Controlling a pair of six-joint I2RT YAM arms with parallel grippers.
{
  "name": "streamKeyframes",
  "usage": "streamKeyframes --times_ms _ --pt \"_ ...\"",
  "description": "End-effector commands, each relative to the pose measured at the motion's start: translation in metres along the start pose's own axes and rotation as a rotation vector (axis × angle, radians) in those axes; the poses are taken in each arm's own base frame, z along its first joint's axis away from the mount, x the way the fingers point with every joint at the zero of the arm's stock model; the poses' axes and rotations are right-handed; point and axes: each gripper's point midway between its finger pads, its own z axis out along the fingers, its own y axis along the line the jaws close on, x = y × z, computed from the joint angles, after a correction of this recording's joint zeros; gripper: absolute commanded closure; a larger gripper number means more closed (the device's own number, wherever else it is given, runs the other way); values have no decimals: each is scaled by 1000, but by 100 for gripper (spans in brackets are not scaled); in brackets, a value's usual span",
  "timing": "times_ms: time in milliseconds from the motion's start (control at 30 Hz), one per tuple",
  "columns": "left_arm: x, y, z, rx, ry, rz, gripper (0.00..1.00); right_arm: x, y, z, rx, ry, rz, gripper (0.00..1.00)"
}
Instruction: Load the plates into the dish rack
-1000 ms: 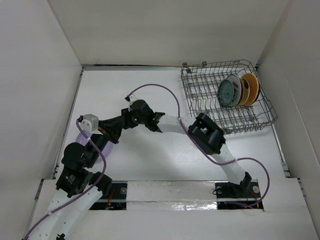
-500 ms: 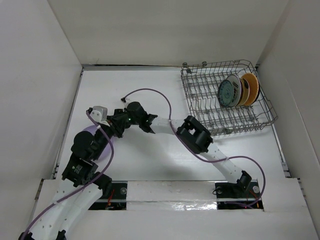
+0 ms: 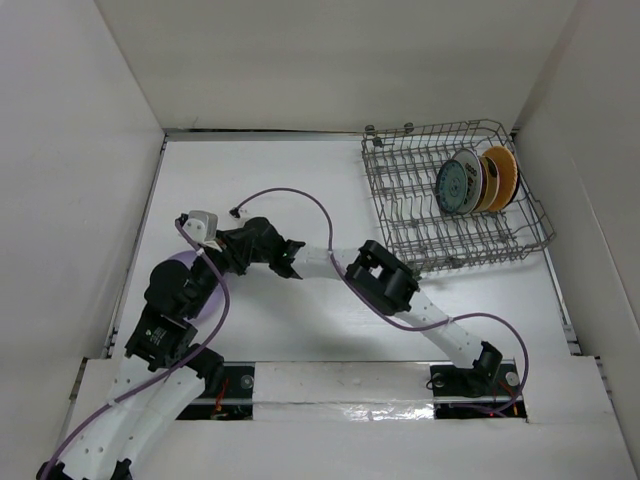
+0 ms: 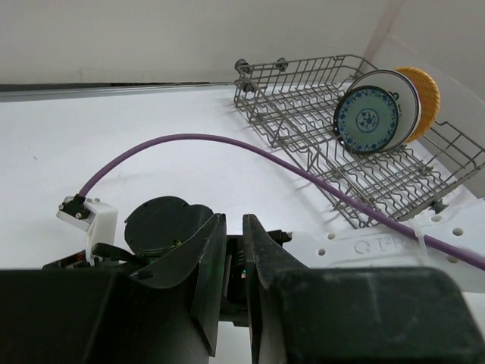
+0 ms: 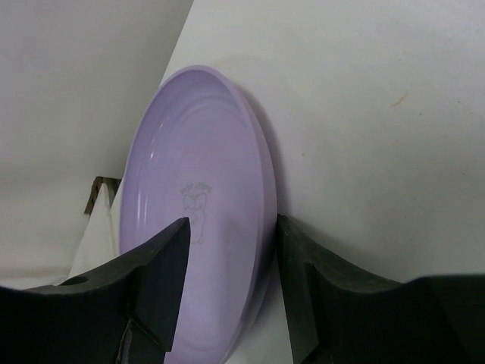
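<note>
A lavender plate (image 5: 197,227) sits at the table's left side, its upper face with a printed drawing facing my right wrist camera. My right gripper (image 5: 231,227) is open, one finger on each side of the plate's rim, with small gaps. In the top view the plate (image 3: 166,264) shows only partly under my left arm. My left gripper (image 4: 233,220) has its jaws almost together with nothing seen between them, right next to the right wrist. The grey wire dish rack (image 3: 400,240) at the back right holds a teal patterned plate (image 3: 458,186), a white plate (image 4: 402,91) and an orange plate (image 3: 500,178), all upright.
White walls enclose the table on the left, back and right; the plate is close to the left wall. The right arm's purple cable (image 3: 300,195) loops over the table's middle. The rack (image 4: 303,98) has open tine rows on its left half.
My right arm has reached further left and down, bringing its gripper to the lavender plate beside the left arm. The left wrist has shifted slightly right. The rack's plates have not moved.
</note>
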Motion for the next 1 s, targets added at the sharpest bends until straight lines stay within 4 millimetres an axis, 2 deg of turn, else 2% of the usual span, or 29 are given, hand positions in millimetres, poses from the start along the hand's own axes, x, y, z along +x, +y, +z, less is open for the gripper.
streamKeyframes --times_ms 0,167,267,333,367,400,433,500,533,567,600,700,733,800,833,867,933,967 --pt "-19 -5 -2 21 -69 12 87 32 -59 -7 225 45 -45 46" --pt "-24 -8 -6 39 -88 12 87 28 -85 -23 359 14 -112 69" --pt "-26 -11 -10 57 -98 11 87 25 -88 -29 379 3 -150 84" --pt "-29 -12 -13 61 -113 11 87 23 -82 -31 352 -9 -157 100" --pt "-31 -12 -14 61 -121 11 87 25 -76 -38 334 -6 -150 100" --pt "-33 -11 -16 54 -132 7 87 11 -66 -40 292 -56 -148 100" --pt "-33 -11 -16 56 -131 8 87 6 -60 -43 275 -75 -149 100" --pt "-33 -15 -18 75 -131 6 87 -24 -48 -57 266 -151 -160 100" --pt "-35 -16 -19 81 -136 6 87 -29 -43 -61 262 -166 -173 100" --pt "-35 -17 -20 87 -140 5 87 -46 -44 -70 276 -208 -173 100" --pt "-37 -18 -22 91 -150 5 87 -68 -38 -85 274 -259 -172 100" --pt "-38 -19 -25 99 -155 1 86 -110 -29 -113 271 -343 -203 100" --pt "-39 -21 -26 105 -157 2 86 -136 -26 -134 284 -390 -227 100" --pt "-42 -25 -31 127 -175 1 86 -164 -28 -162 328 -456 -243 100" --pt "-43 -25 -32 129 -181 1 86 -193 -18 -190 337 -523 -265 100" --pt "-44 -25 -33 130 -185 0 86 -199 -29 -207 392 -549 -266 100" --pt "-45 -26 -36 134 -191 -3 86 -219 -32 -242 454 -606 -298 100" --pt "-46 -27 -37 138 -194 -4 86 -238 -35 -278 516 -675 -305 100"
